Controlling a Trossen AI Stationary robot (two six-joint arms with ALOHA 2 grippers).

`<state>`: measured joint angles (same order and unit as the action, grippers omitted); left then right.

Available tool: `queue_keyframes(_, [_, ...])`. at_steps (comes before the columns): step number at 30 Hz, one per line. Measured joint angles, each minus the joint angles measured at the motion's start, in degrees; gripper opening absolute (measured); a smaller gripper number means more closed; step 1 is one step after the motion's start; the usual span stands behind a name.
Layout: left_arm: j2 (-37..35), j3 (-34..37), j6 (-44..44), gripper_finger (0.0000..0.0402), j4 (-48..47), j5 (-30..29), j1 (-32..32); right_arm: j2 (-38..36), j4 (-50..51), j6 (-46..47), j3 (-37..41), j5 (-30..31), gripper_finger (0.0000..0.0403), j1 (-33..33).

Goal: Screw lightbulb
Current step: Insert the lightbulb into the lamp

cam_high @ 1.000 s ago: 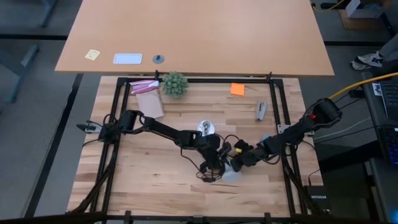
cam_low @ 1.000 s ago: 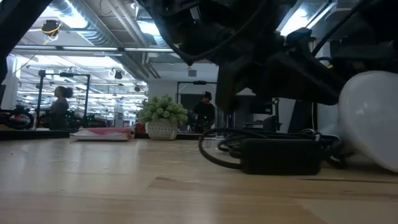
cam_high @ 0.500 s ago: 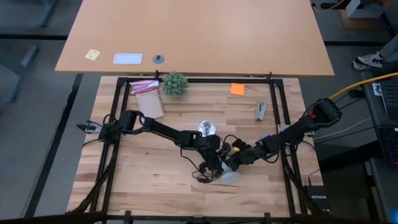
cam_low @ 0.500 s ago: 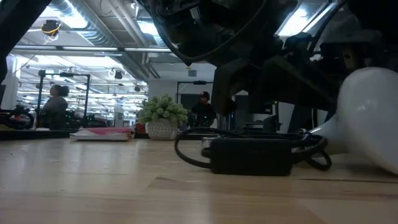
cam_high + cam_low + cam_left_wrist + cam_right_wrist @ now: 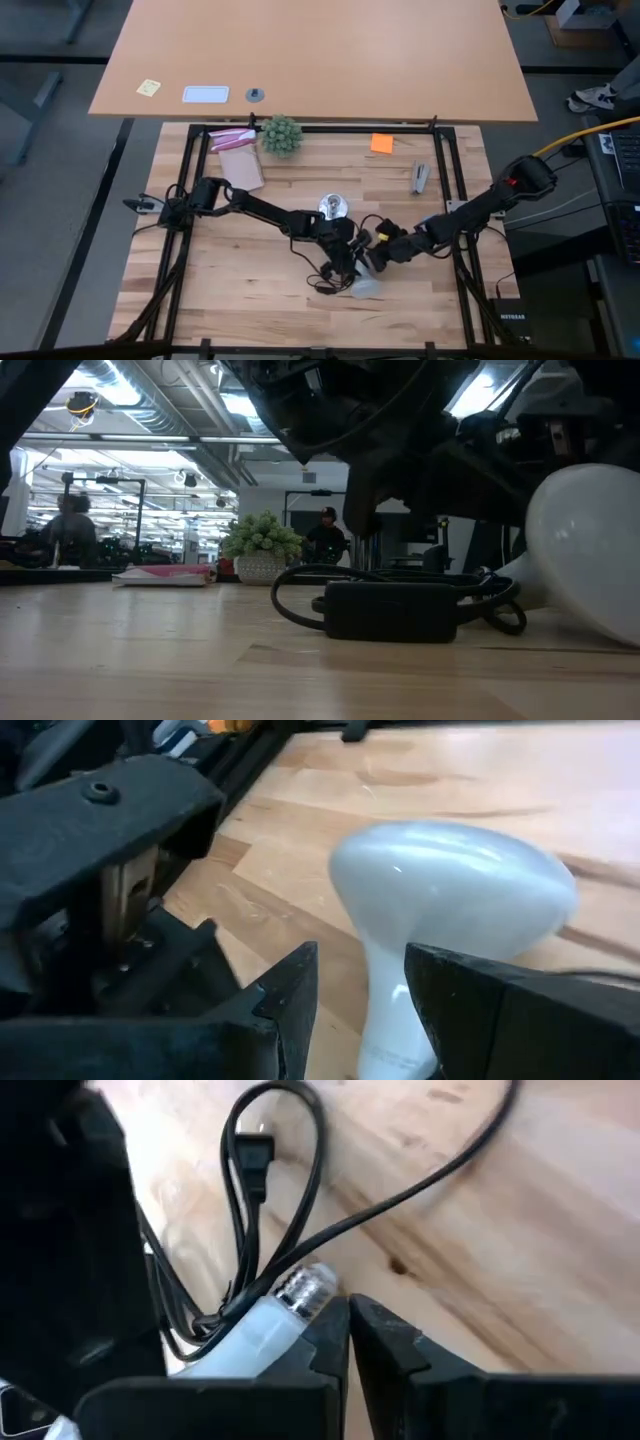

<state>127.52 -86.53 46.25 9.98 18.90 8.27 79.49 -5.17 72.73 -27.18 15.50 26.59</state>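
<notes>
The white frosted lightbulb (image 5: 366,287) lies on its side on the wooden table, with its dome (image 5: 590,550) toward the near edge. My left gripper (image 5: 350,268) is open, and its fingers stand on either side of the bulb's neck (image 5: 385,1020). My right gripper (image 5: 378,258) is shut beside the bulb's grey screw base (image 5: 310,1285). The round silvery socket disc (image 5: 330,207) lies farther back. Its black cord (image 5: 300,1200) loops around both grippers. My left gripper has the bulb's neck (image 5: 392,1005) between its two fingers and comes at it low over the table from the left. The neck lies against one finger (image 5: 450,990), and a gap shows at the other. The bulb rests on the table. My right gripper is shut, and the outer side of one finger (image 5: 322,1342) lies against the bulb's neck (image 5: 255,1330) just behind the screw base. It comes in low from the table's right.
A black cord box (image 5: 390,610) and cord loops lie on the table by the bulb. A small green plant (image 5: 281,134), a pink book (image 5: 235,150), an orange note (image 5: 381,143) and a grey tool (image 5: 420,178) sit toward the far edge. People show in the room behind.
The bulb has slid a little toward the table's near edge and left, staying on its side. The black cord box has slid toward the left with it. My right gripper has shifted slightly toward the left arm.
</notes>
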Motion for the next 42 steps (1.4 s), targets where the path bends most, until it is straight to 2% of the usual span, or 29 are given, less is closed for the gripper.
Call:
queue_keyframes(3, [-0.4,0.0,-3.7,0.0143,0.0,0.0,0.3,-3.1,3.5,0.4,0.0,0.0,0.0024,0.0])
queue_keyframes(7, [-1.0,0.0,-2.8,0.0143,-0.2,-0.1,0.6,-6.0,4.2,2.3,0.0,-1.1,0.0024,0.0])
queue_keyframes(14, [-1.0,0.0,-3.7,0.0143,-3.9,-0.1,1.2,-6.6,5.2,11.3,0.0,-14.7,0.0024,0.1])
queue_keyframes(16, [-1.0,0.0,-5.0,0.0143,-4.8,0.0,1.3,-6.6,5.4,12.3,0.0,-16.1,0.0024,0.1])
queue_keyframes(25, [-1.0,0.0,-6.8,0.0143,-4.9,0.0,1.6,-1.6,4.6,13.2,0.0,-12.1,0.0024,0.0])
queue_keyframes(35, [-1.0,0.0,-7.5,0.0143,-7.6,0.0,1.6,7.8,-7.5,12.7,0.0,-11.9,0.0024,0.0])
queue_keyframes(42, [-1.0,0.0,-7.5,0.0143,-9.1,-0.1,1.6,11.6,-13.8,11.3,-0.1,-7.9,0.0024,-0.5])
